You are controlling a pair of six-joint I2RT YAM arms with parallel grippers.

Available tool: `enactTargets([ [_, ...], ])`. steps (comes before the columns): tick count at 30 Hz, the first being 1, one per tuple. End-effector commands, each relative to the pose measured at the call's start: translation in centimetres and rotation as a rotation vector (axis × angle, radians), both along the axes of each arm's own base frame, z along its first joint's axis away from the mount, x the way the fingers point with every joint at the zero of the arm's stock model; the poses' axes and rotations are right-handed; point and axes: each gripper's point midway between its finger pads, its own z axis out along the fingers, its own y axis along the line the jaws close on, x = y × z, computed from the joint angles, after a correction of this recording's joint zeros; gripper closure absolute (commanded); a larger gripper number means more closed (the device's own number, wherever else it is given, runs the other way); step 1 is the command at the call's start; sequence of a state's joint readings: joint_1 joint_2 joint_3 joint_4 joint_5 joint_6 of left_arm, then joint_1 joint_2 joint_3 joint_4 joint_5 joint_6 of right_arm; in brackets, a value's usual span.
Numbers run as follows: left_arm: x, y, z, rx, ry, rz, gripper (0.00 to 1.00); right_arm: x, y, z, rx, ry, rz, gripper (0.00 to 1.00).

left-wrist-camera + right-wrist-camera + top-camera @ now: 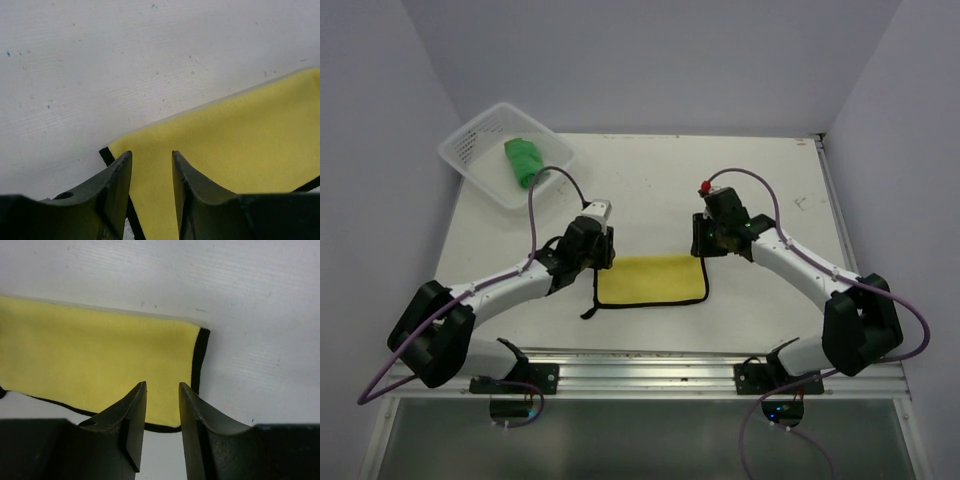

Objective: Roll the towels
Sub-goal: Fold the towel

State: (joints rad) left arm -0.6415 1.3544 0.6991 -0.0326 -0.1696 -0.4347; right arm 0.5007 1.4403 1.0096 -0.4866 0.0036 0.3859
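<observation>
Green towel point(523, 160): rolled, lying in the white mesh basket point(470, 145) at upper left. This part appears complete.

Yellow towel point(652, 279): flat at frame centre, black edging visible, not yet rolled.

Left gripper point(151, 160) and right gripper point(162, 390) hover over its left and right ends, jaws partly apart, holding nothing.

Remaining: roll the yellow towel.

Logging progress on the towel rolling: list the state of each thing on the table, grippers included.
Yellow towel: flat on the table, yellow side up, not rolled.
Green towel: bundled up, looks rolled, inside the basket.
Basket: upright at the table's far left corner, holding the green towel.
Left gripper: open, empty, over the yellow towel's left end.
Right gripper: open, empty, over its right end.
</observation>
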Motion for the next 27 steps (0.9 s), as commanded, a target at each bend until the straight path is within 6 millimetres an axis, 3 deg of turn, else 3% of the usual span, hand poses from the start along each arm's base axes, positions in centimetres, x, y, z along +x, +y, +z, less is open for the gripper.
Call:
enactTargets([
  [1, -0.5, 1.0, 0.0, 0.012, 0.02, 0.024, 0.59, -2.5, -1.5, -1.8, 0.008, 0.098, -0.072, 0.64],
  [4, -1.5, 2.1, -1.7, 0.026, 0.053, 0.068, 0.61, -3.1, -2.4, -3.1, 0.035, 0.146, -0.117, 0.62],
  [9, -2.8, 3.0, -3.4, 0.026, 0.091, 0.091, 0.6, -3.7, -2.1, -4.3, 0.072, 0.181, -0.125, 0.6],
  [18, -3.0, 4.3, -4.5, 0.029, 0.12, 0.146, 0.57, -4.0, -2.2, -8.6, 0.039, 0.259, -0.129, 0.62],
  [27, -2.9, 5.3, -5.3, 0.054, 0.131, 0.167, 0.57, -3.4, -3.0, -10.2, -0.015, 0.254, -0.163, 0.67],
])
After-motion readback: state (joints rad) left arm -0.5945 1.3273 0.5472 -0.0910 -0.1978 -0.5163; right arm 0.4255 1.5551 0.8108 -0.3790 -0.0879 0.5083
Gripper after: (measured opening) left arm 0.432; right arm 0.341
